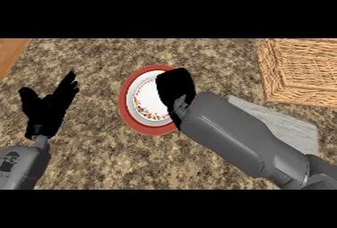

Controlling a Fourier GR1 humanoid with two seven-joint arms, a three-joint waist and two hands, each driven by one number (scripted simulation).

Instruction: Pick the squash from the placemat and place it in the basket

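Observation:
My right hand (pixel 176 85) hangs over the right side of a red-rimmed plate (pixel 141 100), back toward me, and its forearm crosses the grey placemat (pixel 289 127). No squash shows in this view; the hand and forearm hide whatever lies under them. The wicker basket (pixel 276 75) stands at the upper right, apart from the hand. My left hand (pixel 47 107) rests open at the left, fingers up, holding nothing.
The plate with a patterned white centre lies mid-counter on the speckled stone top. A wooden strip (pixel 12 53) runs along the far left corner. The basket reaches past the right edge of the view.

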